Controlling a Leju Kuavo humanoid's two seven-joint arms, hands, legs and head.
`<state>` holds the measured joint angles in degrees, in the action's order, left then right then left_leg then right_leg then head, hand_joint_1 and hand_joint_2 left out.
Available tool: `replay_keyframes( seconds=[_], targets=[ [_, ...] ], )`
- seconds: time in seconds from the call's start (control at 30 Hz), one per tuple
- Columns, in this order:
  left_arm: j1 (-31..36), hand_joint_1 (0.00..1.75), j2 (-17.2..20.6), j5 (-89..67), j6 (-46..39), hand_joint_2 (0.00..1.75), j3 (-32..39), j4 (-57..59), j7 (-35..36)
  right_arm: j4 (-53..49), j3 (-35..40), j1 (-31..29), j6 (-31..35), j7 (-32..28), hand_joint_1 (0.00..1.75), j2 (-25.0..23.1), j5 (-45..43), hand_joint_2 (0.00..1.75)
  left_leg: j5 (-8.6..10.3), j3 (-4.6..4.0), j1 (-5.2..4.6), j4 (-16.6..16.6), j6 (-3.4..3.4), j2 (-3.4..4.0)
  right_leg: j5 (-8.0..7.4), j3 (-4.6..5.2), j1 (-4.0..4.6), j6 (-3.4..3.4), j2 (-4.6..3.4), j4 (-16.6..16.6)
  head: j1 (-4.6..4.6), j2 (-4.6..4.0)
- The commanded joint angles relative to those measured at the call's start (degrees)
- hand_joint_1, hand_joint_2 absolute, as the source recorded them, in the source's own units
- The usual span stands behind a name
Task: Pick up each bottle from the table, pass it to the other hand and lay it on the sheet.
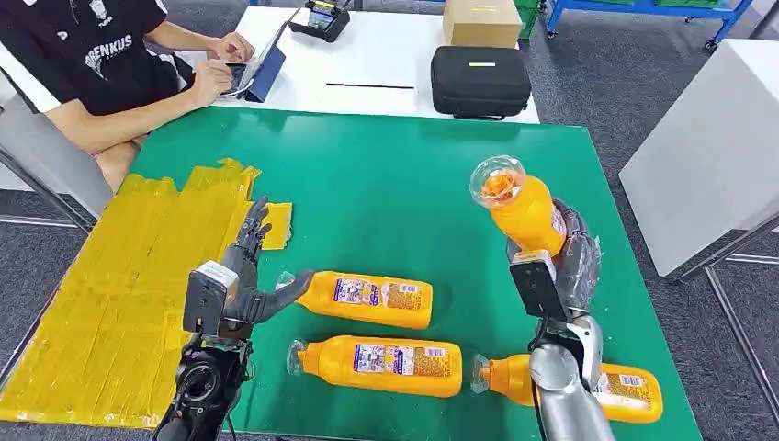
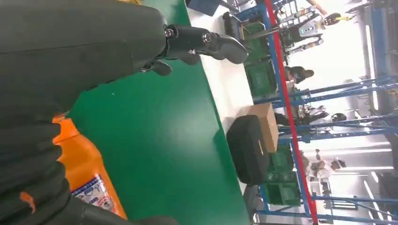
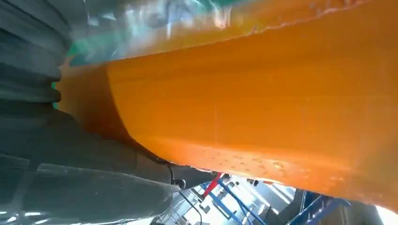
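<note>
The bottle (image 1: pixel 525 213) in the right hand (image 1: pixel 571 257) looks full of orange drink, so I judge it rather heavy for its size, with a smooth plastic wall that can slip and give a little under pressure; the broad middle of the body, on the label, seems the safest place to take it, not the narrow neck. It stands right of the centre of the head view, raised above the green worktop (image 1: pixel 395 184), tilted with its clear cap toward the upper left. The fingers (image 1: pixel 579 241) of the right hand are wrapped around its lower body, and in the right wrist view the orange wall lies tightly against them. The left hand (image 1: pixel 243 276) is in the lower left of the frame, spread wide and holding nothing; its thumb tip is just beside the cap of a lying bottle (image 1: pixel 367 299), but I cannot tell if it touches. Two more bottles (image 1: pixel 381 365) lie along the lower edge. The yellow sheet (image 1: pixel 101 303) fills the left side, with no bottle on it yet.
</note>
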<state>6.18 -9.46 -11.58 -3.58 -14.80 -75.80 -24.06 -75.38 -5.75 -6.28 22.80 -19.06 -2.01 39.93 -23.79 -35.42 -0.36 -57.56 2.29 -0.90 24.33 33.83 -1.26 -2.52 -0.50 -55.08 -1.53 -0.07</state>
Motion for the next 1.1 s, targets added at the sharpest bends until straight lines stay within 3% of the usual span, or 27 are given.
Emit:
replay_keyframes(
  seconds=[0.03,0.2,0.4,0.63,0.87,1.1],
  targets=[
    [3.1,0.0,2.2,-0.5,1.0,1.75,-3.9,0.6,0.4,-1.3,2.6,-2.0,-1.1,-1.8,1.75,-4.3,-6.7,1.75,-0.14,0.27,0.03,0.0,-0.17,0.2,0.09,-0.2,0.05,0.17,-0.09,0.0,0.0,0.0],
    [6.1,0.0,3.2,0.2,2.1,1.75,-9.5,-0.3,0.6,4.0,11.2,-5.4,-6.0,-3.3,1.75,-6.2,-15.0,1.75,-0.17,0.28,0.07,-0.1,-0.2,0.38,0.07,-0.18,0.09,0.19,-0.26,-0.1,0.0,0.0],
    [6.5,0.0,3.5,0.7,2.1,1.75,-10.4,-0.5,1.1,5.2,12.7,-6.0,-5.2,-3.6,1.75,-5.7,-16.0,1.75,-0.09,0.24,0.08,0.0,-0.14,0.21,0.04,-0.21,0.1,0.12,-0.11,0.0,0.0,0.0],
    [10.4,0.0,3.2,6.0,5.1,1.75,-13.0,0.4,2.2,14.6,20.6,-11.9,-9.3,-5.1,1.75,-8.1,-19.7,1.75,-0.1,0.24,0.08,0.0,-0.17,0.3,0.02,-0.19,0.09,0.15,-0.22,0.0,0.0,0.0],
    [10.5,0.0,3.1,6.1,5.1,1.75,-13.0,0.4,2.2,14.7,20.8,-12.0,-9.4,-5.0,1.75,-8.3,-19.7,1.75,-0.12,0.29,0.08,0.0,-0.18,0.33,0.04,-0.23,0.09,0.17,-0.23,0.0,0.0,0.0],
    [10.8,0.0,3.6,8.7,4.2,1.75,-14.3,-1.8,2.8,18.7,27.9,-13.7,-9.9,-4.5,1.75,-9.1,-19.9,1.75,-0.05,0.18,0.09,0.0,-0.12,0.21,0.02,-0.15,0.09,0.1,-0.14,0.0,0.0,0.0]
  ],
)
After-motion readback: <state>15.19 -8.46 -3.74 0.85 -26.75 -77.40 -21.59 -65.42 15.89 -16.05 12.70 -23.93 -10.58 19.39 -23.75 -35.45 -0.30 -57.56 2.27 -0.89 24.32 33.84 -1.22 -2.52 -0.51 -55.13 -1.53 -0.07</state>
